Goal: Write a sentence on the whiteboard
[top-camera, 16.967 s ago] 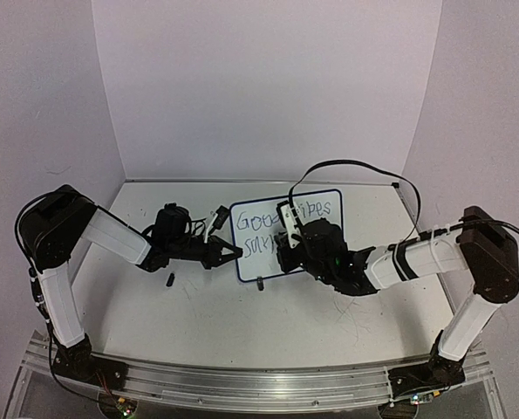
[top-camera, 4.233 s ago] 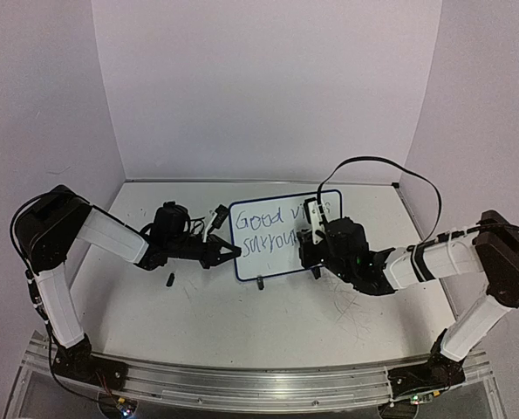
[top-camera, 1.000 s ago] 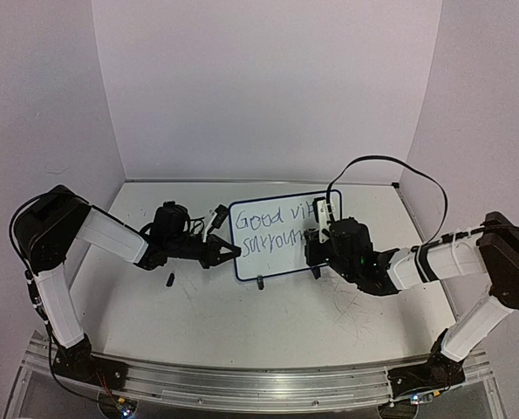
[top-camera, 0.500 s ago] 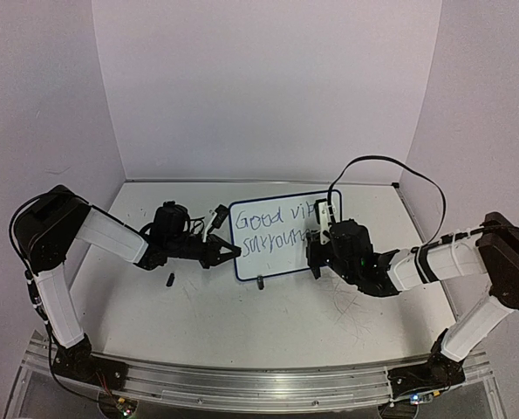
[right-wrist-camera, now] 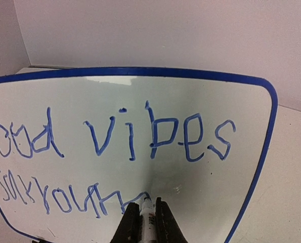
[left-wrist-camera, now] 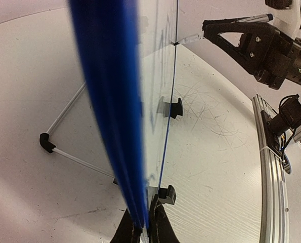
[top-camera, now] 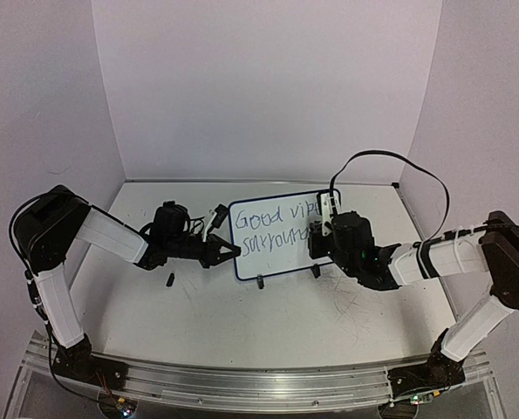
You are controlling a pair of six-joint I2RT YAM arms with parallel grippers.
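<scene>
You're well into it: the whiteboard (top-camera: 281, 264) stands upright mid-desk (top-camera: 242, 323), its L edge pinched by the left tool (left-wrist-camera: 142, 230), and the sentence (right-wrist-camera: 140, 139) reads "Good vibes" w/ a scrawled 2nd line, at whose end the right tool (right-wrist-camera: 142, 220) clamps the marker (right-wrist-camera: 146, 208), tip on the board, so prob. only the ending's left; no containers in view.

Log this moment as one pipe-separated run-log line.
phase: writing second line | left gripper: clamping whiteboard edge, board upright | right gripper: holding marker, tip on board | sentence: "Good vibes" above, tip at lower line's end
</scene>
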